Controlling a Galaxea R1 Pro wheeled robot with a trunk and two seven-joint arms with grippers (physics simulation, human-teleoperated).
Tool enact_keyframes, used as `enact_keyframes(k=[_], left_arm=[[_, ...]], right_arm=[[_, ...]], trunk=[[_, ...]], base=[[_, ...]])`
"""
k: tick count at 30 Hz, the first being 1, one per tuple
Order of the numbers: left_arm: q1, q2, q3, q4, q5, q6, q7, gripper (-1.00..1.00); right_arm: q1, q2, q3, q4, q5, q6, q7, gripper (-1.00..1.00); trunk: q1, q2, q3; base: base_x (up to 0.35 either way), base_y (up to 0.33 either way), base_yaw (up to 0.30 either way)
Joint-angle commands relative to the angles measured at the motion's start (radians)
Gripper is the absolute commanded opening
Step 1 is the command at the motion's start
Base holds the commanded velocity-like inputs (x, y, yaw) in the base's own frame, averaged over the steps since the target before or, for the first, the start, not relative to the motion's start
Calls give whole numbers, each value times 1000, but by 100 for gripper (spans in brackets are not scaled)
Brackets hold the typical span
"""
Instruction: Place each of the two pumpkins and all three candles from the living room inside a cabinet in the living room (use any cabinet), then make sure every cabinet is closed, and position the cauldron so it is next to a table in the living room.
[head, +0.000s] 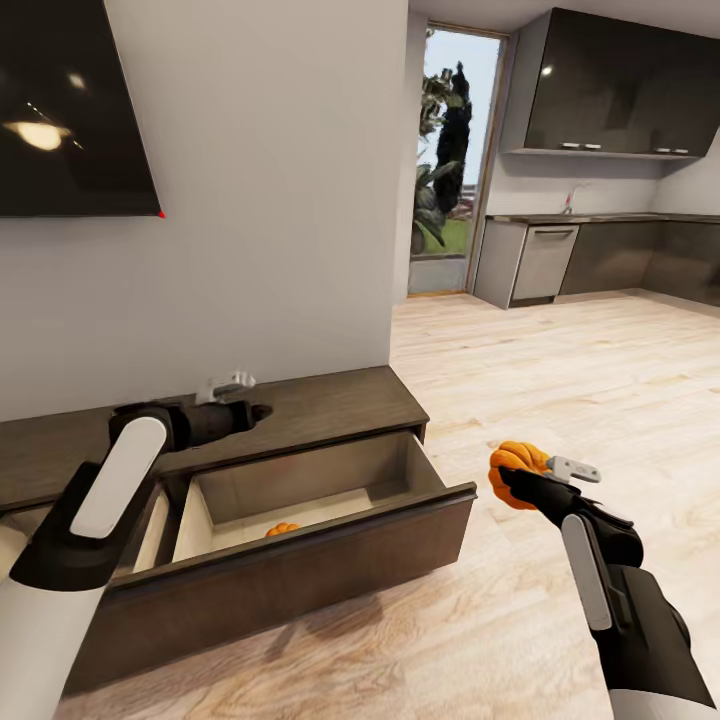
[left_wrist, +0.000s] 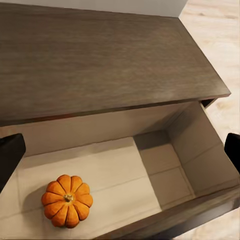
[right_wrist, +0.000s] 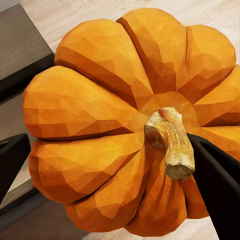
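Head view: right gripper (head: 512, 478) clamps a ribbed orange pumpkin (head: 518, 462); carry it leftward over the open pale-lined brown wooden drawer (head: 300, 495), release low. Left gripper (head: 262, 411) hangs spread above it.

A small bright orange ribbed pumpkin (left_wrist: 67, 200) sits upright, stem up, on the pale floor of the open drawer of the long low dark brown wooden cabinet (head: 330, 405), at about 7 o'clock in the head view. A second orange ribbed pumpkin (head: 517, 467) with a tan stub stem is held above the wood floor at 4 o'clock, apart from the drawer.
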Motion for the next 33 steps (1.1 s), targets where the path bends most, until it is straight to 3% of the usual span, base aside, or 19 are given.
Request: enact_keyframes(k=[1,3,5,7,12,21,23,24,25,27,28,31,33], left_arm=[[7,2,-2,-1,9,-18,10,100],[17,3,-15,-2,8,-67,10,100],[22,4,-59,-2,6,-119,12,100],[23,3,-73,-2,5,-131,13,100],[24,4,-81,-2,4,-137,13,100],[24,17,-78,-2,3,-135,13,100],[24,25,-76,-2,3,-134,13,100],[24,27,-76,-2,4,-132,13,100],[24,35,-75,-2,3,-132,13,100],[24,41,-73,-2,3,-131,13,100],[24,57,-60,-2,4,-131,12,100],[24,79,-29,-2,5,-130,11,100],[24,88,-17,-2,5,-130,11,100]], right_arm=[[-1,-1,0,-1,-11,4,-9,-100],[-1,-2,-2,-1,-11,4,-10,-100],[-1,-3,-8,-7,-11,3,-11,-100],[-1,-3,-19,-24,-11,4,-12,-100],[-1,-9,-43,-50,-11,4,-12,-100],[-21,-9,-37,-91,-6,6,-22,-100],[-118,-6,-22,-71,2,12,-95,-100],[-202,-5,18,-15,4,14,-157,-100],[-393,-3,80,163,4,15,-239,-100],[-526,2,96,293,1,16,-259,-100],[-598,21,100,346,-6,43,-267,-100],[-650,82,101,383,-15,159,-270,-100],[-639,101,102,379,-19,201,-269,-100]], trunk=[[0,0,-1],[0,0,-1],[0,0,-1],[0,0,-1],[0,0,-1],[0,0,-1],[0,0,-1],[0,0,-1],[0,0,-1],[0,0,-1],[0,0,-1],[0,0,-1],[0,0,-1]], base=[[0,0,0],[0,0,0],[0,0,0],[0,0,0],[0,0,64],[0,0,23],[0,0,1],[0,0,0],[0,0,0],[0,0,0],[0,0,0],[0,0,0],[0,0,0]])
